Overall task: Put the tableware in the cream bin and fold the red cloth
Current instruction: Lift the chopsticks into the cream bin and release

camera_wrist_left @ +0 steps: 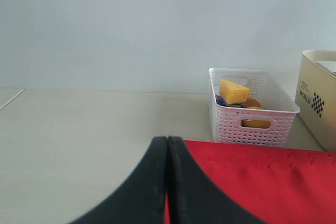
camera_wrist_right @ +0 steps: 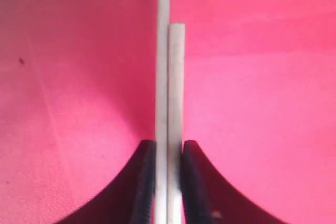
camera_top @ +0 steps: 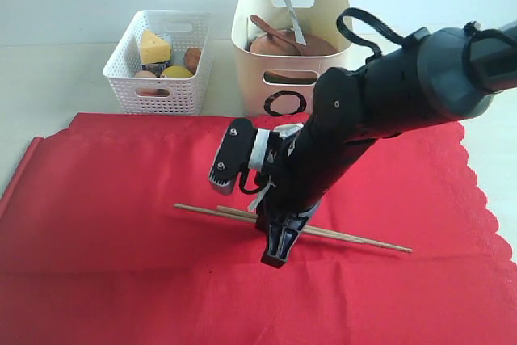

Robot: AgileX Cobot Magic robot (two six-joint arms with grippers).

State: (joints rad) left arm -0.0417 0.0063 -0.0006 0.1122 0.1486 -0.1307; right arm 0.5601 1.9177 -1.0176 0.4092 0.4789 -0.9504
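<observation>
The right tool (camera_top: 275, 250) pinches the thin wooden chopsticks (camera_top: 359, 239) side by side just above the red cloth (camera_top: 113, 199). The cloth is spread across the near half of the bench (camera_top: 48, 70). The jaws press the pair from either side, close to the middle of its length, and one stick is offset endwise from the other.

The sticks are light, stiff and smooth, and look likely to roll or scissor apart. A firm hold near the balance point, catching both together, should suit them best.

The cream bin (camera_top: 250, 54) stands at the far edge of the cloth, right of the white lattice basket (camera_top: 161, 98). The long sticks would probably have to go into it tilted, end first.

The cloth is soft and limp and is probably best taken at an edge or corner. The left tool (camera_wrist_left: 167, 145), seen only by its own wrist camera, is pressed together with nothing in it, by the cloth's left edge.
</observation>
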